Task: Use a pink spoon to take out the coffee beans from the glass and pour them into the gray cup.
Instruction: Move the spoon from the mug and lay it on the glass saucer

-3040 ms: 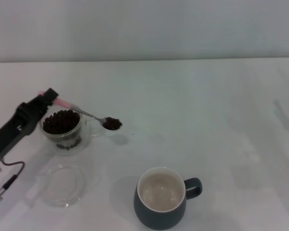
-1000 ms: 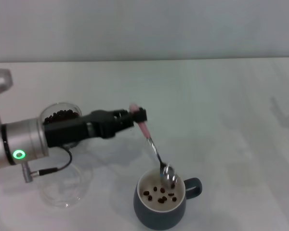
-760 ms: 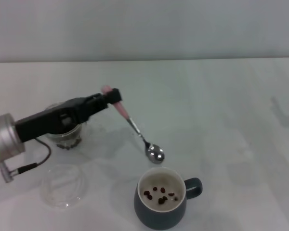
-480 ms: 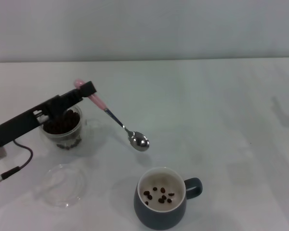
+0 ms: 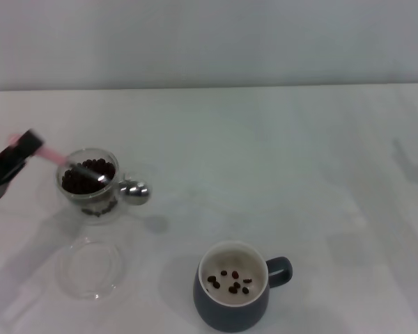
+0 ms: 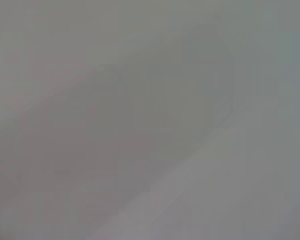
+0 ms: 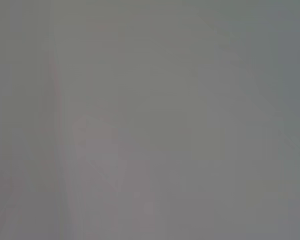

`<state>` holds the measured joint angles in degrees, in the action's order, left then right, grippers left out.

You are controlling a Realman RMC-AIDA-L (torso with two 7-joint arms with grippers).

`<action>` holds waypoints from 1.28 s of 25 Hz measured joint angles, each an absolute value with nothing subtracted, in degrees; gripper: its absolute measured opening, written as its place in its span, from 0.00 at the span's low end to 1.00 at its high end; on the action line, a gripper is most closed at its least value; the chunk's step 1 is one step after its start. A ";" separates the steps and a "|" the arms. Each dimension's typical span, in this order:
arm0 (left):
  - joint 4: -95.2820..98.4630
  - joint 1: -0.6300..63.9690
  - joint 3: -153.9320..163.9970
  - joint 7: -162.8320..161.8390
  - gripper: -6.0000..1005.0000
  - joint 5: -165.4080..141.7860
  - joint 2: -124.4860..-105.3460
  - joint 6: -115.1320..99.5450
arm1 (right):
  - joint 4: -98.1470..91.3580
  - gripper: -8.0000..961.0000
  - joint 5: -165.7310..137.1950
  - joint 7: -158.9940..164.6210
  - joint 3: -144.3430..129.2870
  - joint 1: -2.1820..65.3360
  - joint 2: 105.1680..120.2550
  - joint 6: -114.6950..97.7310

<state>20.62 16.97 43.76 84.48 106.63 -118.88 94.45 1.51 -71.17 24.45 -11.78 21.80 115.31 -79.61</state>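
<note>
Several dark coffee beans (image 5: 229, 284) lie inside the gray cup (image 5: 233, 304), near and centre. Far left, the glass (image 5: 89, 184) is heaped with beans; the pink spoon (image 5: 90, 174) slants across its rim, bowl empty. Left gripper (image 5: 29, 145) clamps the pink handle at the left edge.

White desk (image 5: 279, 146) fills most of the head view, plain matte top, no cloth or markings. Far edge runs straight across, level, near the top of the view. Behind it a bare pale grey wall (image 5: 209, 42), no window, no fittings. Light is soft and even, from above; shadows on the desk top are faint and blurred. A dim grey smudge of shadow lies toward the right edge of the desk. Both wrist views show only flat grey blur, nothing to make out.
</note>
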 joint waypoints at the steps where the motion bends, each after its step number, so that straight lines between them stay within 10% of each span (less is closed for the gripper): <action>1: 20.04 15.20 43.77 84.93 0.14 107.60 -118.89 94.63 | 1.49 0.88 -71.15 24.45 -11.78 21.94 115.31 -79.56; 15: 16.43 -0.64 43.62 92.65 0.14 116.55 -117.81 91.97 | -0.15 0.88 -70.38 24.44 -11.77 23.15 115.22 -78.42; 32: 14.19 7.14 44.09 92.73 0.15 109.65 -117.64 81.83 | -0.18 0.88 -69.59 24.44 -11.87 23.29 115.22 -77.86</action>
